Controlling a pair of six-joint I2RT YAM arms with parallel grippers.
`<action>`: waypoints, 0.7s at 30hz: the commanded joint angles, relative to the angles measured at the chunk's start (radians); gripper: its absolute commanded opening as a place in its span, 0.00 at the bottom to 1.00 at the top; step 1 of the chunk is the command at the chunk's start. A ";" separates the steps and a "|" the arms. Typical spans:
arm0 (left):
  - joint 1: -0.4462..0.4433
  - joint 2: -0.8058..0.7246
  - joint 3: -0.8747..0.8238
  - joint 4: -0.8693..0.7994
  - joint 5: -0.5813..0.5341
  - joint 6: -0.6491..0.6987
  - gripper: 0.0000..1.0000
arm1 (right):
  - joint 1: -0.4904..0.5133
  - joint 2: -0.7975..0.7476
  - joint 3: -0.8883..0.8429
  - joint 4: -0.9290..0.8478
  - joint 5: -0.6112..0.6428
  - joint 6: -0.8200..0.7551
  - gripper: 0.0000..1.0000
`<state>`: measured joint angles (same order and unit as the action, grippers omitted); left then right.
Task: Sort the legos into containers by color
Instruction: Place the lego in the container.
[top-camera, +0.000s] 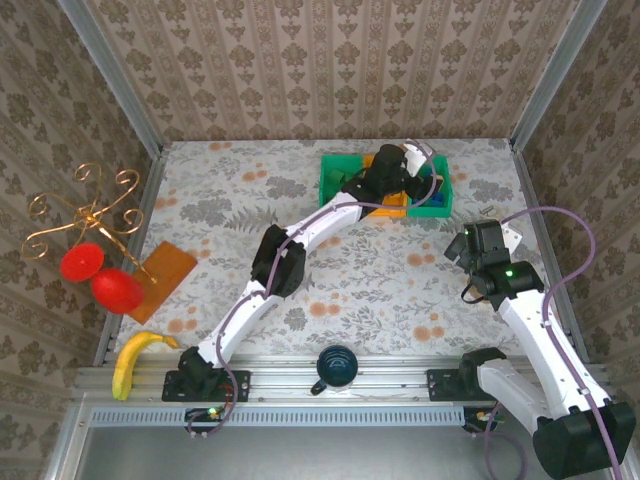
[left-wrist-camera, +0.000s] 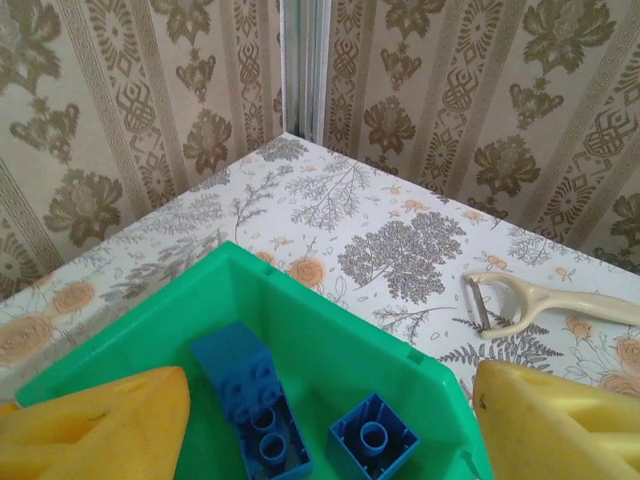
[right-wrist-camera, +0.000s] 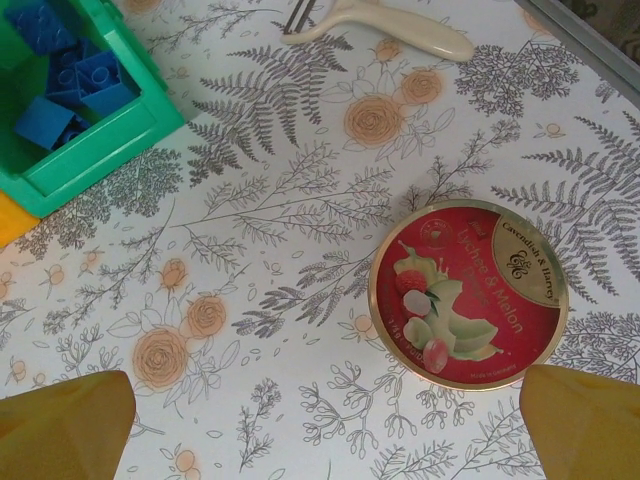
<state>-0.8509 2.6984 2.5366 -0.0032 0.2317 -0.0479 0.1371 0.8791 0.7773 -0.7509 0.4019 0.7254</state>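
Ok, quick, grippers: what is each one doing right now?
Left gripper: open, empty, over the green bin holding blue bricks.
Right gripper: open, empty, above the red candy tin.

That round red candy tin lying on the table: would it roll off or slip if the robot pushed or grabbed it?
The candy tin lies flat, lid up, so a push would probably slide it across the table rather than roll it. Its glossy, rigid-looking rim seems slippery to pinch. Whether it's full, and so how heavy, can't be told.
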 joint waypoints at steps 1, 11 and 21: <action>0.004 -0.088 0.039 -0.050 0.015 0.007 0.79 | -0.006 0.004 -0.010 0.018 -0.031 -0.021 1.00; 0.037 -0.493 -0.479 0.049 -0.111 -0.030 0.95 | -0.005 -0.003 -0.019 0.072 -0.055 -0.063 1.00; 0.080 -0.858 -1.051 0.217 -0.212 -0.057 1.00 | -0.004 0.031 -0.027 0.136 -0.055 -0.081 1.00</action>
<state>-0.7746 1.8984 1.5898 0.1585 0.0662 -0.0788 0.1371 0.9058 0.7631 -0.6495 0.3504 0.6579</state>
